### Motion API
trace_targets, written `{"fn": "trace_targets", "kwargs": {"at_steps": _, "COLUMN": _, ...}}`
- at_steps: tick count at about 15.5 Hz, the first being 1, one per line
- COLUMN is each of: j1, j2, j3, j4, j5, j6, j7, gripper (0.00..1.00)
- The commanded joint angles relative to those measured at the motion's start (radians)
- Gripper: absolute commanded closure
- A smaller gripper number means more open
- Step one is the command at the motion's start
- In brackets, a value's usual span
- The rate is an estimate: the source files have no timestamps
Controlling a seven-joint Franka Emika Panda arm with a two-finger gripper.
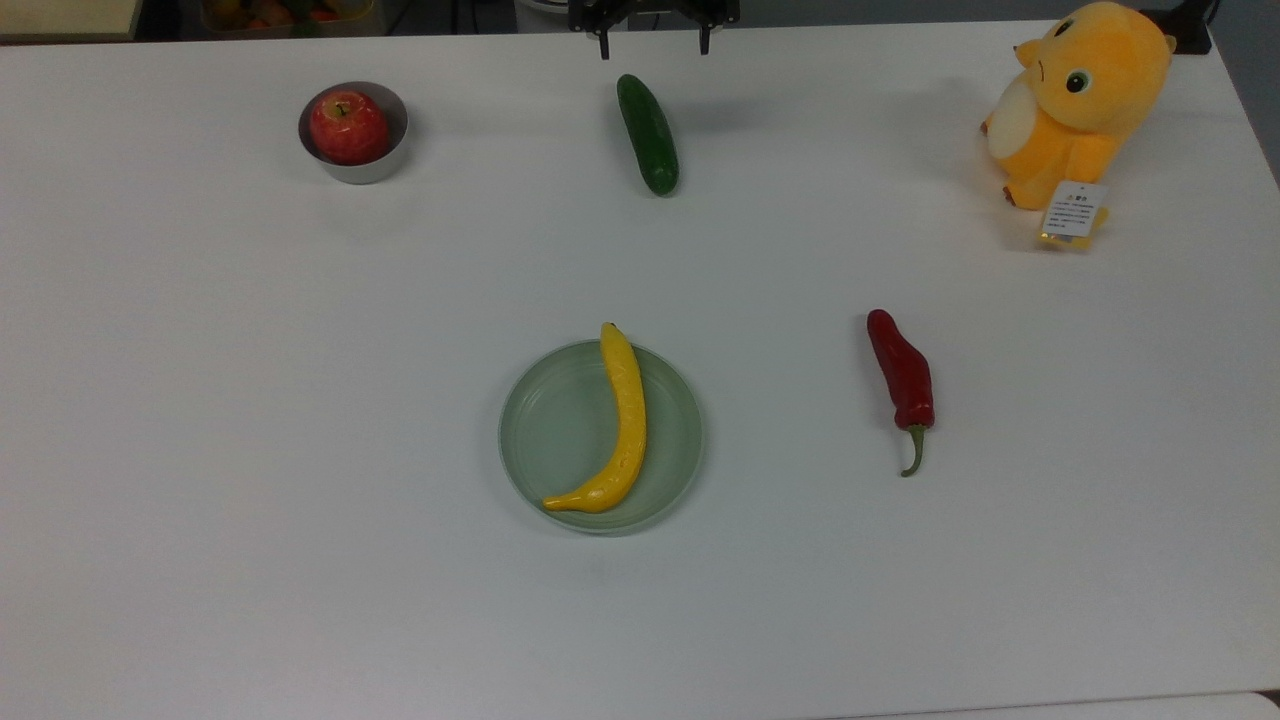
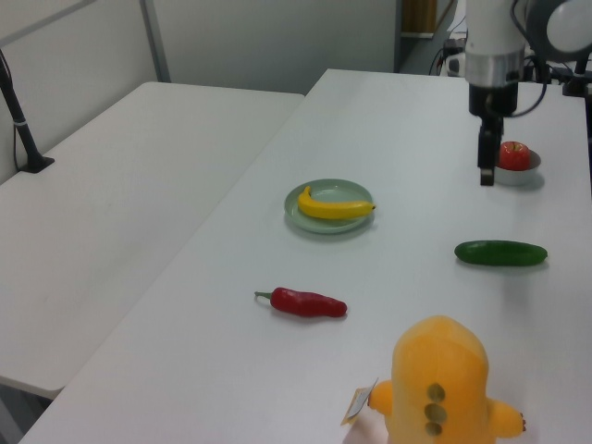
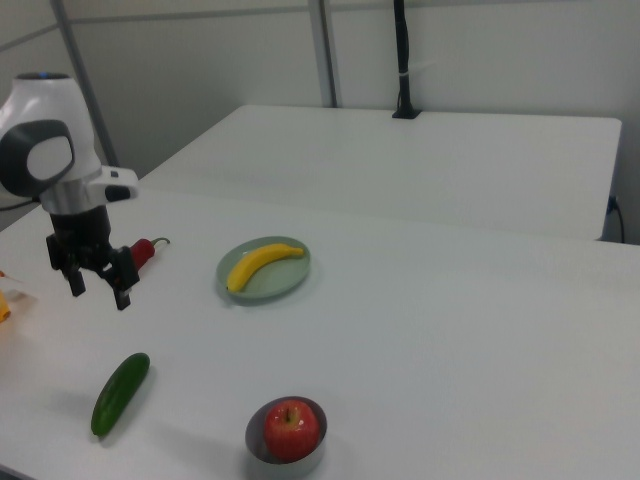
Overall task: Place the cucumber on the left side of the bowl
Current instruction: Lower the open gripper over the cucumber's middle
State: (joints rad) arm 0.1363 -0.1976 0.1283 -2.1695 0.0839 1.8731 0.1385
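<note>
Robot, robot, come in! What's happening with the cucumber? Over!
Gripper open, empty, above the table. Cucumber lying flat, untouched, well apart from the bowl holding an apple. Nothing in the way.

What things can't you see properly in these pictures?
- Top view: the claw is cut off by the upper edge, so just its fingertips show.
- Left view: the claw stands in front of the bowl, hiding part of its rim.
- Top view: the print on the plush toy's tag is too small to read.
- Left view: the plush toy faces away and the lower edge cuts it off.
- Right view: the claw hides part of the red chili.
</note>
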Motion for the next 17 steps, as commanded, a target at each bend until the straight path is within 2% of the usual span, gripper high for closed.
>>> {"fn": "trace_targets", "kwargs": {"at_steps": 1, "j1": 0.017, "j2": -0.02, "j3": 0.005, "j4": -0.113, "j5": 0.024, "j6": 0.05, "j7": -0.002, "gripper": 0.0}}
{"fn": "trace_targets", "kwargs": {"at_steps": 6, "j1": 0.025, "j2": 0.012, "j3": 0.02, "j4": -0.18, "j5": 0.024, "j6": 0.153, "j7": -0.004, "gripper": 0.0}}
{"fn": "trace_targets", "kwargs": {"at_steps": 10, "j1": 0.045, "j2": 0.093, "j3": 0.02, "j4": -0.188, "j5": 0.022, "j6": 0.25, "j7": -0.004, "gripper": 0.0}}
{"fn": "trace_targets", "kwargs": {"at_steps": 13, "j1": 0.036, "j2": 0.119, "j3": 0.02, "j4": -0.188, "j5": 0.004, "j6": 0.258, "j7": -0.02, "gripper": 0.0}}
{"fn": "trace_targets", "kwargs": {"at_steps": 17, "j1": 0.034, "j2": 0.17, "j3": 0.02, "j4": -0.188, "j5": -0.001, "j6": 0.348, "j7": -0.02, "gripper": 0.0}}
